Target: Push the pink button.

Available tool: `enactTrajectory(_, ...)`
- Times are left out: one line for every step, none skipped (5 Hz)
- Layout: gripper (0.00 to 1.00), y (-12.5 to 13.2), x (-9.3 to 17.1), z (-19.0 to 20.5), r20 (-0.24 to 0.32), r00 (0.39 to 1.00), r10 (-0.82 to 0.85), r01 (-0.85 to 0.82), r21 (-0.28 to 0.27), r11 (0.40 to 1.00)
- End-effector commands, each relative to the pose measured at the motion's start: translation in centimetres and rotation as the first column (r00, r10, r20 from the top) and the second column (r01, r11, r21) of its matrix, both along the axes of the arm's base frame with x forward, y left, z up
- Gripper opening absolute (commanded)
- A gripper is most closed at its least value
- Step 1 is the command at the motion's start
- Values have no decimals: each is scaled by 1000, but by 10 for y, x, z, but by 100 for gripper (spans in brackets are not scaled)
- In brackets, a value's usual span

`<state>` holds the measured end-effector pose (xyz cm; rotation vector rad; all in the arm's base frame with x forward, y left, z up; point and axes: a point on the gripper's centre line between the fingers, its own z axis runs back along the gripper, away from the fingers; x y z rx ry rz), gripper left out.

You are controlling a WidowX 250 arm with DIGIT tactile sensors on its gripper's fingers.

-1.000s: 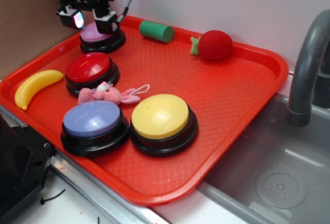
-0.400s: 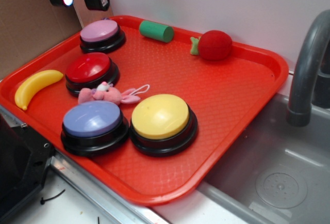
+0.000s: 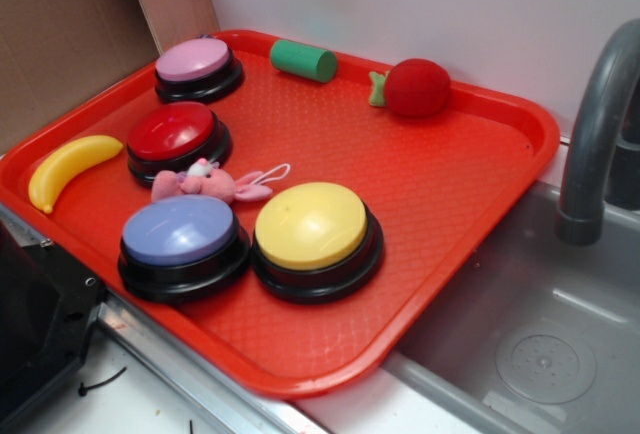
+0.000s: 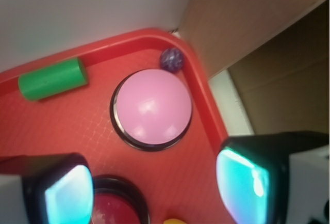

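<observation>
Four dome buttons are sitting on your red tray [image 3: 480, 184], and the pink button [image 3: 193, 60] is resting in its far left corner, just beside the green cylinder [image 3: 303, 60]. Your gripper [image 4: 154, 188] is hanging above that corner, apart from the button, its fingers [image 4: 67, 193] spread wide. A small dark ball [image 4: 171, 59] is lying in the corner behind the pink button, almost touching it.

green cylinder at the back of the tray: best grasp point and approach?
Grip the green cylinder at mid-length across its round sides, coming from above. It lies on its side near the tray's back rim, so fingers should straddle the narrow width; the pink button leaves room on that side.
</observation>
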<state>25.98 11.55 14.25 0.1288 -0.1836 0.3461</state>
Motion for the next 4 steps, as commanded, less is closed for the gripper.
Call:
enactTrajectory(100, -7, -5, 38, 49, 999, -15, 14, 10, 1000)
enactTrajectory(100, -10, -12, 46, -8, 1000, 16, -16, 37, 999)
enactTrajectory(100, -11, -19, 57, -16, 1000, 7, -7, 31, 999)
enactTrajectory(100, -15, -28, 66, -3, 1000, 17, -16, 26, 1000)
